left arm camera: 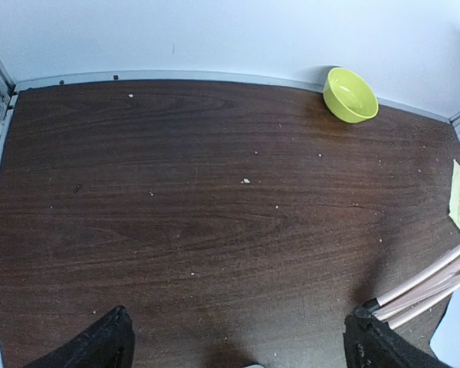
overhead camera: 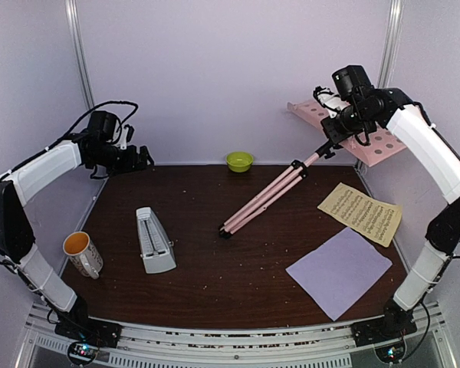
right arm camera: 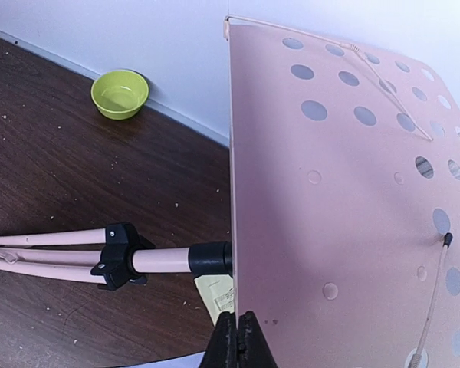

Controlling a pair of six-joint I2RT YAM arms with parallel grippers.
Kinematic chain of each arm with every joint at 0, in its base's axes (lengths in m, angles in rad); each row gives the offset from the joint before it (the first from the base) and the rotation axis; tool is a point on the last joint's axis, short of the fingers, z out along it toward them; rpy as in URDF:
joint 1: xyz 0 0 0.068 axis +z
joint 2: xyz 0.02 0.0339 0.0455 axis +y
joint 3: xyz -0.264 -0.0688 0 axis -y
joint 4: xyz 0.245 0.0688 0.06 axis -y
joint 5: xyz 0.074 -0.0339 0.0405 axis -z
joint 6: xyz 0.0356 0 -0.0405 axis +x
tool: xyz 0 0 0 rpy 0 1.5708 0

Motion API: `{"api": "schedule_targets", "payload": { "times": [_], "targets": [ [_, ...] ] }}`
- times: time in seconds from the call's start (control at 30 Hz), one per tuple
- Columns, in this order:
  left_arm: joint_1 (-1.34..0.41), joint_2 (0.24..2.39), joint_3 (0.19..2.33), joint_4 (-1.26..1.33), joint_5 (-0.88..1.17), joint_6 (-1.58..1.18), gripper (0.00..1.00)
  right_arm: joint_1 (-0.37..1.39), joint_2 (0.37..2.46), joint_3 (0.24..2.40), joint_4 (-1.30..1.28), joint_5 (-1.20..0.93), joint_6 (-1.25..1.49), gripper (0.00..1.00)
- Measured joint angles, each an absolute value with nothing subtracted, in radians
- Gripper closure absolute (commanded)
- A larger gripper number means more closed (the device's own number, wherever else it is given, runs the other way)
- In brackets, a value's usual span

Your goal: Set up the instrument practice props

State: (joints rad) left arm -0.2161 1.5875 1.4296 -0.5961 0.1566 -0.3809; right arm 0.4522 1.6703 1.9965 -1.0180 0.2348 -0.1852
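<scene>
Gripping the pink music stand (overhead camera: 264,195) with the right jaws, clenched on the edge of its holed desk (right arm camera: 345,199), up at 2 o'clock and off the bench (overhead camera: 215,284). Leaning it down toward 8 o'clock from there, with the legs (overhead camera: 241,217) folded together and touching the wood near the middle. Holding the left jaws released and spread wide, with nothing between the fingertips (left arm camera: 100,341), above the 10 o'clock corner. Seeing the grey metronome (overhead camera: 155,241) at 8 o'clock from the middle, well apart from the stand, and beyond it toward 9 o'clock a white mug (overhead camera: 83,253) with an orange inside. Finding the pale-yellow music sheet (overhead camera: 360,213) flat at 3 o'clock and the lavender sheet (overhead camera: 339,270) flat at 4 o'clock, just beside it; whether touching, cannot tell. Noting a lime-green bowl (overhead camera: 240,161) at 12 o'clock against the back wall.
</scene>
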Motion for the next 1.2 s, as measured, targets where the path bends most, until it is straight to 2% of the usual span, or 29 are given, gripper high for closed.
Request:
{"api": "schedule_targets", "payload": {
  "times": [0.33, 0.57, 0.77, 0.9, 1.2],
  "targets": [
    [-0.278, 1.568, 1.346, -0.498, 0.2, -0.327, 0.02, 0.607, 1.567, 1.996, -0.899, 0.322, -0.416, 1.0],
    [-0.464, 1.561, 1.268, -0.385, 0.178, -0.281, 0.03, 0.697, 1.523, 1.976, -0.81, 0.393, -0.524, 1.0],
    [-0.616, 1.565, 1.273, -0.282, 0.148, -0.224, 0.08, 0.784, 1.521, 1.976, -0.736, 0.443, -0.64, 1.0],
    [-0.699, 1.612, 1.344, -0.25, 0.088, -0.18, 0.18, 0.826, 1.521, 1.978, -0.722, 0.472, -0.698, 1.0],
    [-0.835, 1.726, 1.437, -0.165, -0.051, -0.137, 0.22, 0.897, 1.524, 1.988, -0.709, 0.562, -0.757, 1.0]
  ]
}}
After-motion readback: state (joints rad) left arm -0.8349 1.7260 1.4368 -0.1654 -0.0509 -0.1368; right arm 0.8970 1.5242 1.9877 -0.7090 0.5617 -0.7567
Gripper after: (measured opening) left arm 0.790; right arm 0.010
